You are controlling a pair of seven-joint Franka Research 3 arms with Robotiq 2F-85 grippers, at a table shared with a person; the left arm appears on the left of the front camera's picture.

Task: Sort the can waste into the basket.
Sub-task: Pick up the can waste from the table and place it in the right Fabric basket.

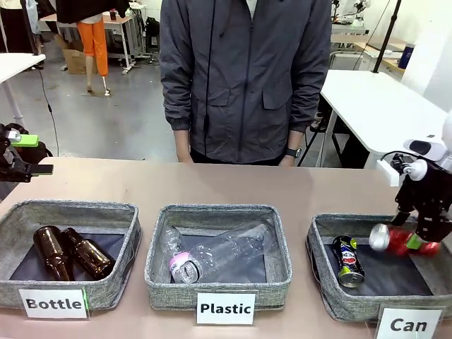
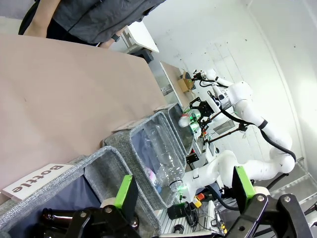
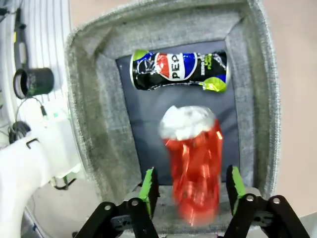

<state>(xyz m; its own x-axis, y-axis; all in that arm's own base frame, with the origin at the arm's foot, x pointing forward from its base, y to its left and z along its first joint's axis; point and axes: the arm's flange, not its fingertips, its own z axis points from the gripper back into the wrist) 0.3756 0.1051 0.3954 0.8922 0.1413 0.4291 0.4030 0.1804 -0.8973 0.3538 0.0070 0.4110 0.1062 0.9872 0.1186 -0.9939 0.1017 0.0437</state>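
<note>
Over grey basket [image 3: 94,99], red can [image 3: 194,163] between parted right pincer [image 3: 192,184] pads

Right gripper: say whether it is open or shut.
Open. In the right wrist view, gaps separate both green pads from the blurred red can above the basket.

Bench [image 1: 282,185]: tan surface, bare across the far half. Three grey woven bins sit along the near edge, side by side, close but apart.

"Bottle" bin [image 1: 106,209], at picture left: white label [image 1: 54,304] on the near wall. Two brown glass bottles [image 1: 70,251] lie inside on the dark lining, touching, one neck toward the near side, the other toward the far left.

"Plastic" bin [image 1: 219,210], centre: white label [image 1: 225,308] on the near wall. Clear plastic bottles [image 1: 219,254] lie inside, one with a pink band near its cap end.

Person in dark grey zip jacket [image 1: 244,78] stands at the far edge, a watch [image 1: 293,152] on one wrist.

White table [image 1: 381,106] behind, picture right.
</note>
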